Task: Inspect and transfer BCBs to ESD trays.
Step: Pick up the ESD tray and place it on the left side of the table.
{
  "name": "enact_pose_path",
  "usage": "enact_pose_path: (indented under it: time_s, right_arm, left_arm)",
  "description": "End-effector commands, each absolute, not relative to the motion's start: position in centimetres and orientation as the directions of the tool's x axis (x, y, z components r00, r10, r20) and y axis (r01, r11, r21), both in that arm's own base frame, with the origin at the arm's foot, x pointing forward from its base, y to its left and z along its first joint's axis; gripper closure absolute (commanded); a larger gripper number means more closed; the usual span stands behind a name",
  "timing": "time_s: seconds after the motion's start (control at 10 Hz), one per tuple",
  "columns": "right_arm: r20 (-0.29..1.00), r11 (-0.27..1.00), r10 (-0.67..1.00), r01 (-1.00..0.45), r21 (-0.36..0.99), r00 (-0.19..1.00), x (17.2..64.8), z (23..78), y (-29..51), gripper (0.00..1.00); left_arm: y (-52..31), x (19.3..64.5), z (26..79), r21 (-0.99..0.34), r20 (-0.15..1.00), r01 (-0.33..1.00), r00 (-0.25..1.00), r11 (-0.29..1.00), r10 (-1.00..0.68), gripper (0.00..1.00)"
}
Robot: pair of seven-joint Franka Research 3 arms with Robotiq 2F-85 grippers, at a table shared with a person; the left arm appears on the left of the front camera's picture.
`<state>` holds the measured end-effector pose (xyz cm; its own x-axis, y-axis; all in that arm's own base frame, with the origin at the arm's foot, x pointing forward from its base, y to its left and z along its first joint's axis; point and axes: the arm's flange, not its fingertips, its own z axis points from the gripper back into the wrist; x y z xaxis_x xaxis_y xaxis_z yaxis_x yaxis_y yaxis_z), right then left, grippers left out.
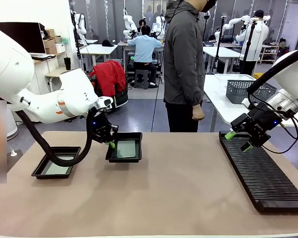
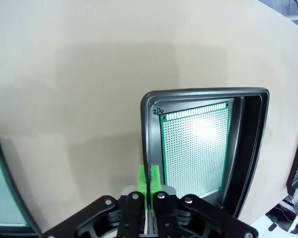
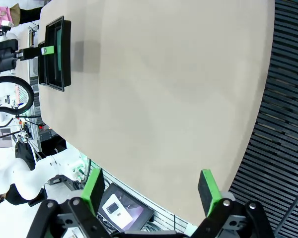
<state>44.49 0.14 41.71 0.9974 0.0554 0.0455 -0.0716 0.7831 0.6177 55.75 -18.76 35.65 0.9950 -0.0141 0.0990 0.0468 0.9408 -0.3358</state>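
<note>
A: Start far left. What's on the table?

B: One ESD tray (image 1: 55,162) near the left edge, flat on the table (image 1: 179,193), w/ a BCB (image 1: 57,168) lying in it. A black hose from the left arm droops across its right end.

A: Next over?

B: Second ESD tray (image 1: 125,148), just right of the first, apart from it. Looks tipped, near-left corner raised. Second BCB (image 1: 126,148) lies on its floor. In the left wrist view that board (image 2: 194,148) shows a dense hole grid and covers most of the tray floor (image 2: 237,148).

A: Left gripper?

B: Left gripper (image 1: 111,144) is at that tray's near-left edge. Wrist view: green pads (image 2: 149,178) pressed together, clenched on the tray's rim (image 2: 146,144), wall sandwiched between them. So it's grasping the tray, not the board.

A: Middle of the table?

B: Bare tan surface. Person (image 1: 185,59) in a grey jacket stands at the far side, hand (image 1: 198,113) hanging by the hip.

A: Right side?

B: Long black ribbed rack (image 1: 262,171) runs along the right edge. Right gripper (image 1: 238,140) hovers above its far end, fingers spread wide, nothing between them. Its own wrist view: both green pads (image 3: 208,191) well apart over the table edge and rack (image 3: 283,114). A grey mesh basket (image 1: 248,90) sits on the table behind.
</note>
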Motion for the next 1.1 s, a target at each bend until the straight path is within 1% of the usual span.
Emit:
enact_pose_path:
  time_s: [0.0,0.6,1.0]
  right_arm:
    - [0.041,0.793,0.035,-0.053,0.607,0.999,44.6,41.8,0.3,0.0]
    - [0.041,0.793,0.035,-0.053,0.607,0.999,44.6,41.8,0.3,0.0]
    - [0.041,0.793,0.035,-0.053,0.607,0.999,44.6,41.8,0.3,0.0]
  left_arm:
    - [-16.6,54.4,35.5,-0.354,0.087,0.062,0.996,0.933,-0.033,1.0]
    - [-11.4,53.7,33.7,-0.331,0.094,0.046,0.995,0.943,-0.015,1.0]
    - [-9.7,53.2,32.7,-0.313,0.099,0.048,0.995,0.948,-0.017,1.0]
